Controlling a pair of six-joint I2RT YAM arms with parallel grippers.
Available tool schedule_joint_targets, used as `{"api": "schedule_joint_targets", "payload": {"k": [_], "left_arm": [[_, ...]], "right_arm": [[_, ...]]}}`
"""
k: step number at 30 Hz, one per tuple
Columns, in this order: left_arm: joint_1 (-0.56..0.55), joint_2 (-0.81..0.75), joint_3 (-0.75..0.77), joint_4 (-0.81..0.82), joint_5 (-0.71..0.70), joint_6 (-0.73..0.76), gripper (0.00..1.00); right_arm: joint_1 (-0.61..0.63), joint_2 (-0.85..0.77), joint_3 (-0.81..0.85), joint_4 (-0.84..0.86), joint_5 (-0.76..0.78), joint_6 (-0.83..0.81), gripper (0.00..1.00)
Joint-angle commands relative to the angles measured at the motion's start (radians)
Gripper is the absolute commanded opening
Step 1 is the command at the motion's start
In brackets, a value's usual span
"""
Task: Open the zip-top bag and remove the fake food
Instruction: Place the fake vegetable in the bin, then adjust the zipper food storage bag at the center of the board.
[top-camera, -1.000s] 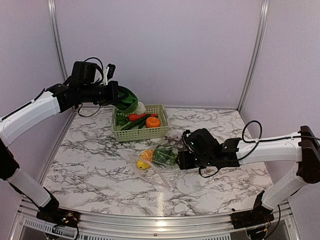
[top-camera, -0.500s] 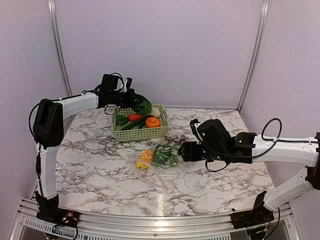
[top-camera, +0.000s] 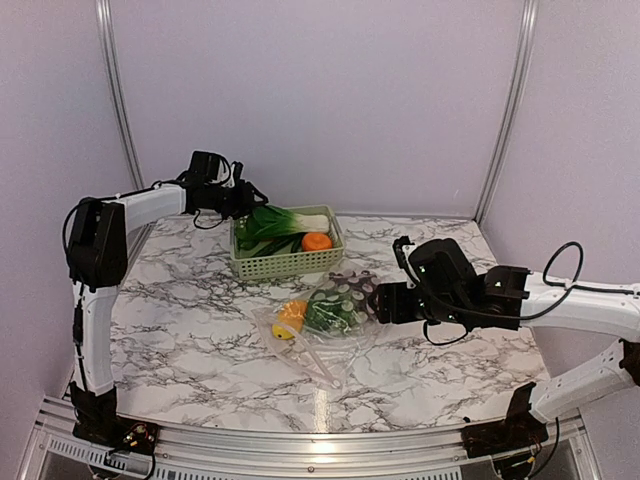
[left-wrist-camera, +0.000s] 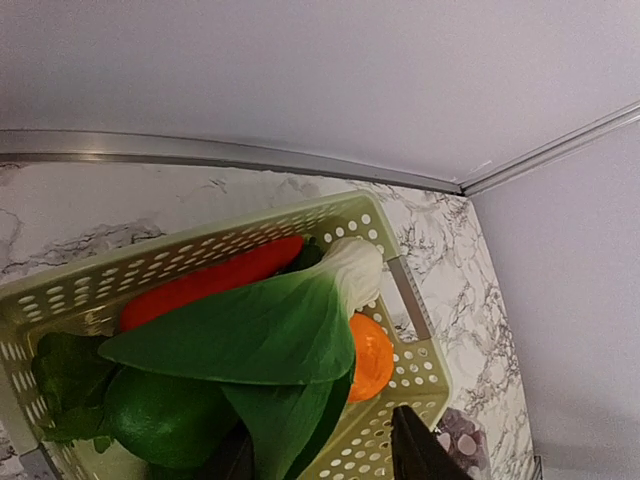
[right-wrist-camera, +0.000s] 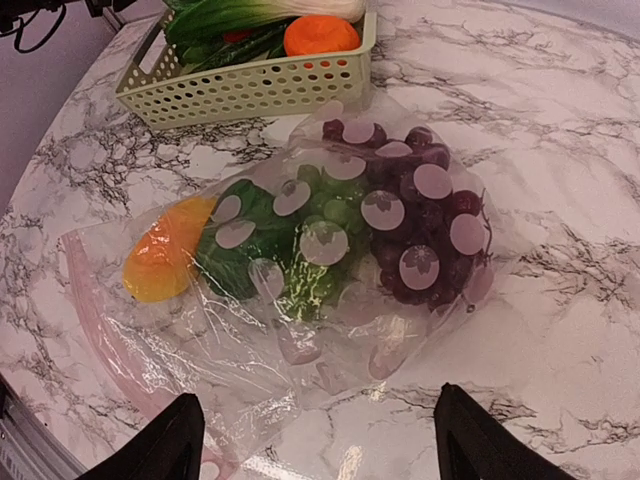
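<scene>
Right gripper (right-wrist-camera: 318, 445) at the frame's bottom gapes wide, empty, near the bag (right-wrist-camera: 250, 340). Left gripper (left-wrist-camera: 322, 455) partly open over the basket (left-wrist-camera: 200, 252), gripping nothing.

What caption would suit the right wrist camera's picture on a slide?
Open right gripper facing the zip-top bag, grape bunch and greens inside, pale green basket beyond.

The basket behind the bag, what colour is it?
The basket is pale green with perforated walls, clearest in the left wrist view.
</scene>
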Motion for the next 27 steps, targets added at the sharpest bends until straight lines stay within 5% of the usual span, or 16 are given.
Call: {"api": "schedule_joint_targets", "payload": {"k": [1,12,27], "left_arm": [[-0.008,-0.137,0.003,-0.046,-0.064,0.059,0.48],[-0.012,-0.337,-0.167,-0.071,-0.176,0.09,0.58],[-0.117,-0.77,-0.662,0.022,-0.272,-0.029,0.57]], "right_arm": [[-0.007,0.009,0.008,-0.011,0.007,-0.036,0.78],[0.054,0.129,0.08,0.039,-0.05,-0.198,0.79],[0.246,0.505,0.343,0.054,0.029,-0.302,0.64]]}}
